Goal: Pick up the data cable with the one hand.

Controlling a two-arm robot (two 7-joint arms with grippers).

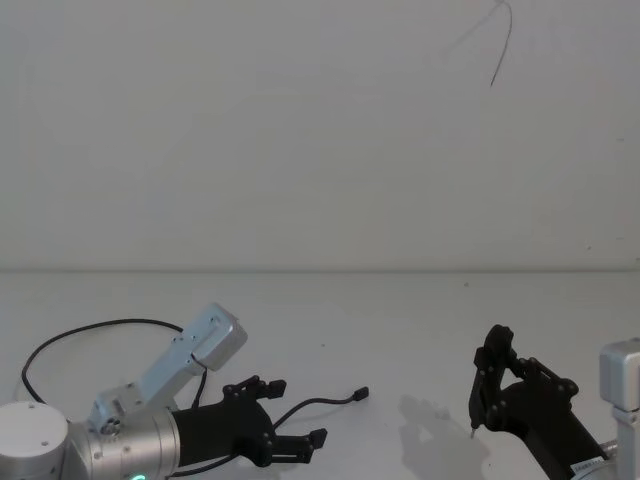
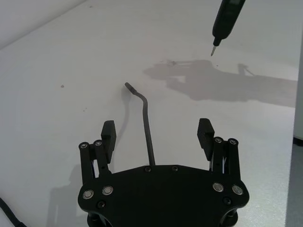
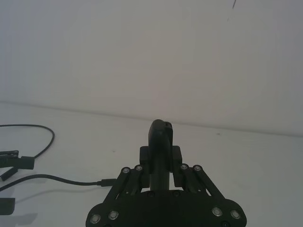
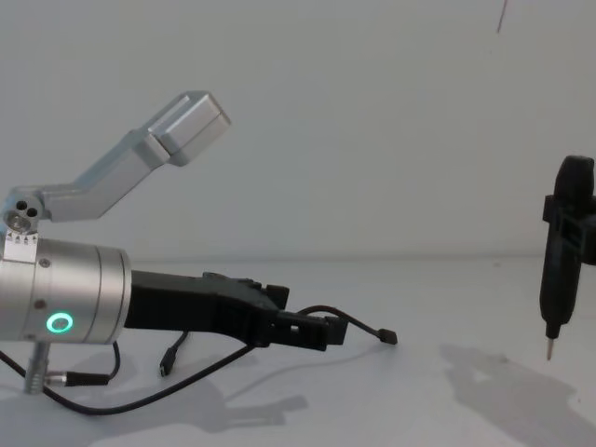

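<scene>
Half done at most, by the look of it: straddled, but not gripped and not lifted. Lying slack on the white table (image 1: 400, 320), data cable (image 2: 147, 124), running up the middle of the left wrist view from under the palm to a small plug left of centre. Spread wide on either side of that cord, jaws of the left gripper (image 2: 157, 126), holding nothing. Left to do: close on the cord, then raise it. At lower left of the head view, the same gripper low over the table, plug end just to its right, a long loop arcing off toward the left edge. At lower right, idle right gripper (image 1: 490, 378), clamped on a slim black tool (image 4: 556, 270) hanging point-down above the table. Hidden beneath the left arm: the cable's middle stretch. Hard to judge from the chest view: cord flat between the jaws, or arching slightly off the surface.
</scene>
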